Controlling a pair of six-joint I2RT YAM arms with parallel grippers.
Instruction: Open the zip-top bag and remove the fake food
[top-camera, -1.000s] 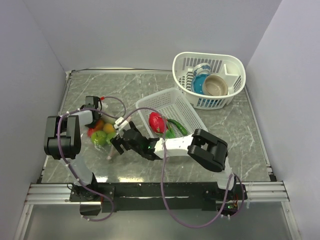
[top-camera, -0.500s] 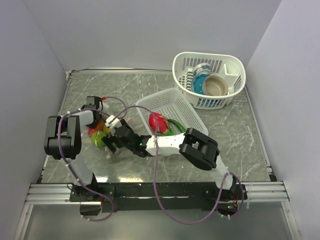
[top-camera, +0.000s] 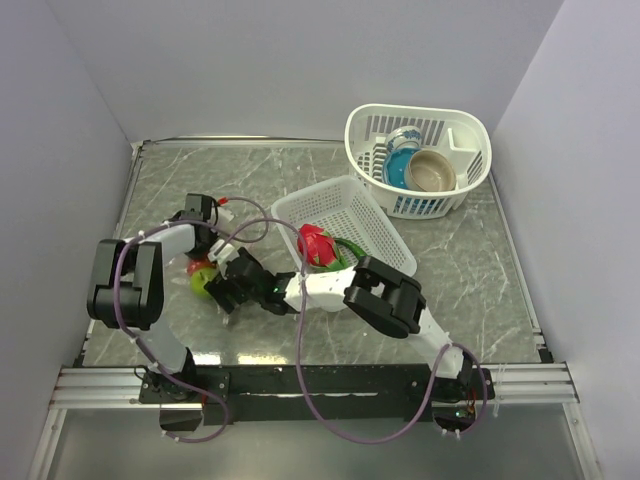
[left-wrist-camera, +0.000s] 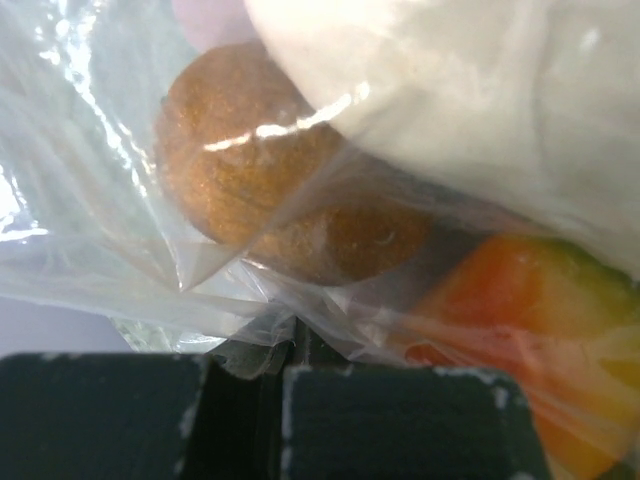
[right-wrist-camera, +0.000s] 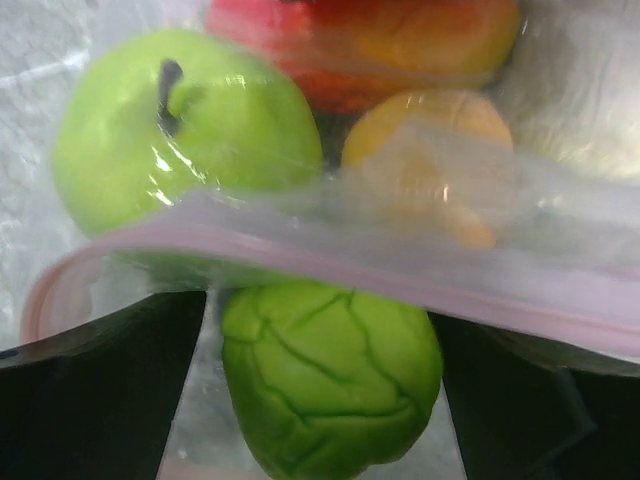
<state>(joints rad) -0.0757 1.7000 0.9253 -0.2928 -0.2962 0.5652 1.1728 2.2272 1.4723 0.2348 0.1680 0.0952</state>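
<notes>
Two pincers work the zip-top bag (top-camera: 203, 268) near the tabletop's (top-camera: 450, 290) left edge | step: food removal | left pincer (left-wrist-camera: 285, 365) clamps bag film | right pincer (right-wrist-camera: 318, 340) gapes around green fake food (right-wrist-camera: 330, 395), ungripped | next: close, pull out

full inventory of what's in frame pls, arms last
zip-top bag: 1, clear with pink zip strip, on table left of centre
fake food in bag: several, exact count unclear; green apple, green knobbly piece, yellow-orange piece, brown-orange ball
rectangular basket: 1, white, table centre
red piece: 1, in rectangular basket
green piece: 1, in rectangular basket
round basket: 1, white, back right
cup: 1, blue, in round basket
bowl: 1, tan, in round basket
table: 1, grey marbled
left pincer: 1, black, shut on bag plastic
right pincer: 1, black, open at the zip strip
</notes>
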